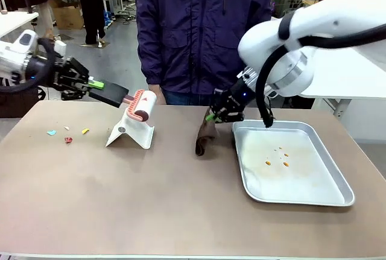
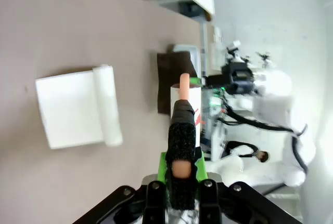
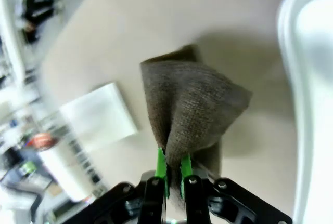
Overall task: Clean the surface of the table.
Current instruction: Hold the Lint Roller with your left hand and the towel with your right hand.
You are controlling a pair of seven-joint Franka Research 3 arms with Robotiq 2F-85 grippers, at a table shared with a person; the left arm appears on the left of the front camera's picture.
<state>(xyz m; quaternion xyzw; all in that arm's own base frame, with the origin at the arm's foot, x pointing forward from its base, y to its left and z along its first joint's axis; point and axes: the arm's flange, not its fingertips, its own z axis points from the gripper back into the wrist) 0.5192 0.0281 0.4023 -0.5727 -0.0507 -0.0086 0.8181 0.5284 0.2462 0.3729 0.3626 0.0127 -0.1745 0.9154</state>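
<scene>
Both clamped: left end effector [image 1: 96, 84], lint roller [image 1: 142, 105]; right end effector [image 1: 212, 115], cloth [image 1: 205, 137].

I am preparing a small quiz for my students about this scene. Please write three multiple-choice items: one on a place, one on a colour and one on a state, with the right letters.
1. Where is the cloth?
A. above the table, just left of the tray
B. inside the tray
C. on the floor

2. What colour is the cloth?
A. blue
B. brown
C. white

3. What is the left gripper doing?
A. open and empty
B. shut on the lint roller
C. shut on the cloth

Key: 1 A, it hangs from the right gripper outside the tray's rim, lower end above the table; 2 B, both views show dark brown; 3 B, its pads clamp the roller's black handle.
</scene>
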